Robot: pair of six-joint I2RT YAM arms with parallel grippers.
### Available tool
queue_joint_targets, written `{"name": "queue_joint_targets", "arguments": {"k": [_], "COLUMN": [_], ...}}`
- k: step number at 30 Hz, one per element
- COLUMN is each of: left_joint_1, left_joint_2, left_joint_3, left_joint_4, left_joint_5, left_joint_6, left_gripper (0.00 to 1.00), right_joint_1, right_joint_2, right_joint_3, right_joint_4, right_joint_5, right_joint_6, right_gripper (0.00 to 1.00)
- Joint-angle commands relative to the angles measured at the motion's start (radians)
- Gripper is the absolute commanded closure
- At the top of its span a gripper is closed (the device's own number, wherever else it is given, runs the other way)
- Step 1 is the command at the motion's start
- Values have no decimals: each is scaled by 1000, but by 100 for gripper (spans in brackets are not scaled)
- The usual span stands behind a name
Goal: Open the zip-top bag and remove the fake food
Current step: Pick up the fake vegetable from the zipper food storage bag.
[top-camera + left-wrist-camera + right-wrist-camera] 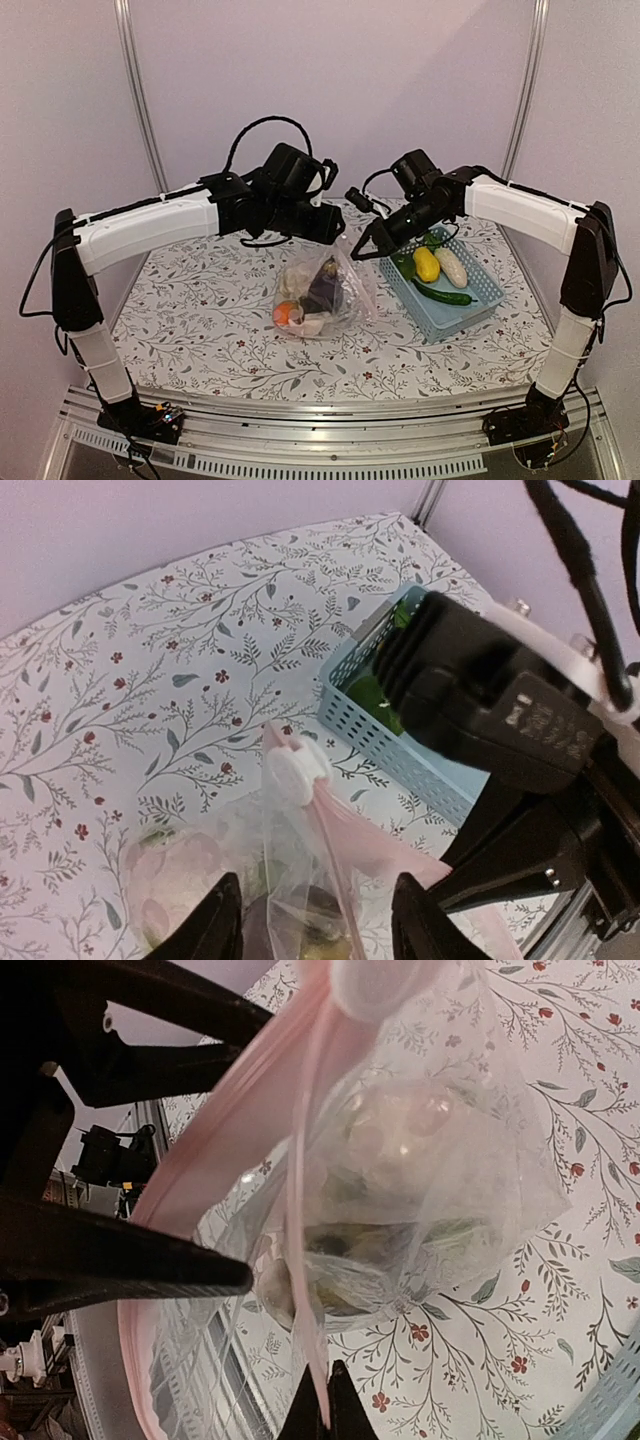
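**Bag pinched on one side only**

The zip-top bag (352, 292) lies on the table (200, 300) between the arms, just beside the blue basket (482, 298), with fake food (323, 282) inside. The right gripper (325, 1402) is pressed together on the pink zip edge (240, 1110). The left gripper (315, 915) stands spread, with bag film between its fingers; whether a finger touches the film is hard to tell. In my judgement, if the right side pulls before the left one closes, the whole bag may lift or slide toward the basket instead of opening, and the thin edge can slip out
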State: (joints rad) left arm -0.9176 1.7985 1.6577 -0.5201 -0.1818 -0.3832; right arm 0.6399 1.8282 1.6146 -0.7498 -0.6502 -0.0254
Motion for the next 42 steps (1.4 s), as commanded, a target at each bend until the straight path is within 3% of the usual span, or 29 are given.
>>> {"name": "queue_joint_targets", "arguments": {"k": [1,7,13,17,21,27,34,38,42], "left_joint_1": [-13,-60,-96,-98,-92,-36,48,92,139], "left_joint_2": [-21,-55,-2,12,-2,15,58,80,170], "left_joint_3": [1,-73,-37,-17,14,55,126,156,252], "left_joint_4": [-91,-38,-151,-194,-206,-214,-218,-178,-193], "left_joint_5": [14,63,29,23,-22,-36,19,92,208], "left_joint_6": [-217,-357,-424,-399,-331,-246,-163,-119,-56], "left_gripper": [48,41,46,65,99,100,100,100,100], "right_joint_1": [-6,-6,-5,-7,-36,-160,-167,-166,-158], "right_joint_2": [-14,-16,-25,-42,-60,-57,-71,-81,-93], "right_joint_3": [27,19,9,-4,-23,-23,57,142,196], "right_joint_4": [11,24,37,39,23,-21,-119,-203,-160], "right_joint_5": [-33,-24,-15,34,93,117,185,164,82], "right_joint_6": [20,64,84,82,73,111,50,-36,-8], "right_gripper": [100,100,100,100,100,99,89,69,64]}}
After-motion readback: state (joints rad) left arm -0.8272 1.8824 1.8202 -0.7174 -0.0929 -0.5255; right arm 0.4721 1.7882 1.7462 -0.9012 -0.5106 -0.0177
